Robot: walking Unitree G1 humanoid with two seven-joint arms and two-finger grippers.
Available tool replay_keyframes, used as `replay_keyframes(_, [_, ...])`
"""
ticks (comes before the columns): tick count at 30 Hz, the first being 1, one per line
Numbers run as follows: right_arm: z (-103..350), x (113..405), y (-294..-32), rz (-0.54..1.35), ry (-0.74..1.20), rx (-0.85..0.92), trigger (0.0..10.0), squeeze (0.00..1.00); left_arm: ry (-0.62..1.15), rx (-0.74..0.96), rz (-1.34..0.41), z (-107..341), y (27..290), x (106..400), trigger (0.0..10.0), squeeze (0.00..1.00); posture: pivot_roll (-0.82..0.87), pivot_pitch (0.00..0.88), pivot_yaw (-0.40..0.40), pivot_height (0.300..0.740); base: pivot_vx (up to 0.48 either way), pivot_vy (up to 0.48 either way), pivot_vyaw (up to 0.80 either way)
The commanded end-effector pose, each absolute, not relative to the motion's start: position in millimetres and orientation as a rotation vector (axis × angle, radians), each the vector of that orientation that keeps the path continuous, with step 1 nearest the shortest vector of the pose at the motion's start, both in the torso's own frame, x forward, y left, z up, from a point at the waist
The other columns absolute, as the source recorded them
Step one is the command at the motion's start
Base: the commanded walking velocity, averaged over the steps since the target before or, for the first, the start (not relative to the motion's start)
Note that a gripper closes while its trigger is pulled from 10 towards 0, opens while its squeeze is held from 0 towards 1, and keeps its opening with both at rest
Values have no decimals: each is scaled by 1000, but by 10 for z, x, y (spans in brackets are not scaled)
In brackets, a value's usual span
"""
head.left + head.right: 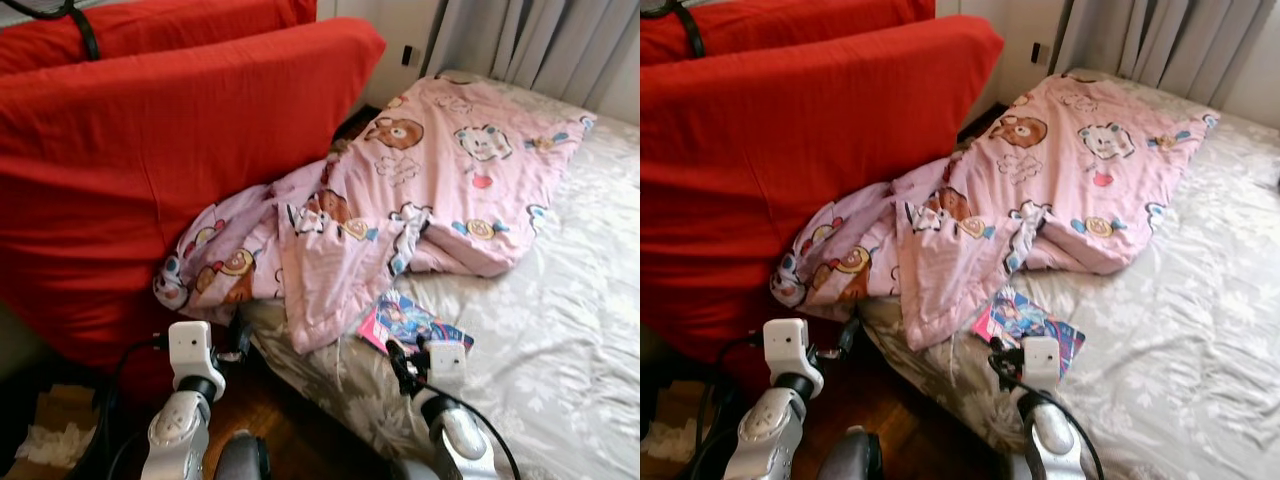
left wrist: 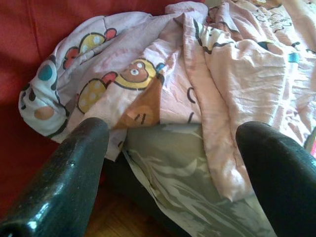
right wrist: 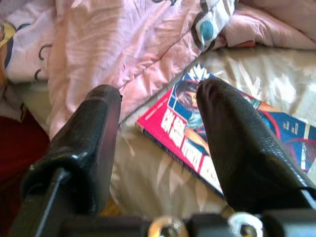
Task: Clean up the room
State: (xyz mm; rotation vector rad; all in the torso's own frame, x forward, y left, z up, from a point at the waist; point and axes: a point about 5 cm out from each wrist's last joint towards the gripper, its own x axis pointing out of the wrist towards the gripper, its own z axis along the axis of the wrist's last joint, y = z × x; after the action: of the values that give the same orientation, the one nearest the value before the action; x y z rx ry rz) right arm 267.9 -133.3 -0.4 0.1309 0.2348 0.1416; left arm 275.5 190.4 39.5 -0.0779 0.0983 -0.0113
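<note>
I see a bed (image 1: 560, 330) covered in a pale grey sheet with a leafy print, and across it a soft, crumpled pink quilt (image 1: 440, 180) printed with cartoon bears, one end spilling off the bed edge against a big red cushion (image 1: 150, 150) of plain matte cloth. A thin, glossy book (image 1: 412, 324), flat and rectangular with a red-and-blue illustrated cover, lies on the sheet just beside the quilt's hanging corner, near the bed edge. Its long axis runs diagonally, from the far left by the quilt toward the near right. My right pincer (image 3: 163, 143) hangs just above the book's near end, fingers spread apart and holding nothing. My left pincer (image 2: 173, 163) is wide open too, empty, aimed at the quilt's bunched end over the bed edge, dark wood floor (image 1: 290, 420) below
</note>
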Motion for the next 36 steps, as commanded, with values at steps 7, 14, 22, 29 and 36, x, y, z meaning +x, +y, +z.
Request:
replay_keyframes(7, [-33,2678,-1422,61,254,144,10000,0,102,-86,-11,399,1915,2740,10000,0,-72,146,-19,645,346,0,0])
replay_keyframes(14, [-32,2720,-1464,25,277,150,10000,0,105,-81,-20,396,1907,2723,10000,0,-66,154,-20,645,136,0,-304])
replay_keyframes(22, [3,2735,-1474,18,242,153,10000,0,109,-84,-25,385,1895,2695,10000,0,-64,158,-19,645,0,0,-220])
replay_keyframes(29, [-2,2738,-1486,4,249,140,10000,0,108,-83,-35,398,1879,2714,10000,0,-64,167,-19,645,0,0,0])
replay_keyframes(36, [-53,2722,-1471,23,293,127,10000,0,94,-71,-54,452,1865,2789,10000,0,-61,208,-19,620,0,0,0])
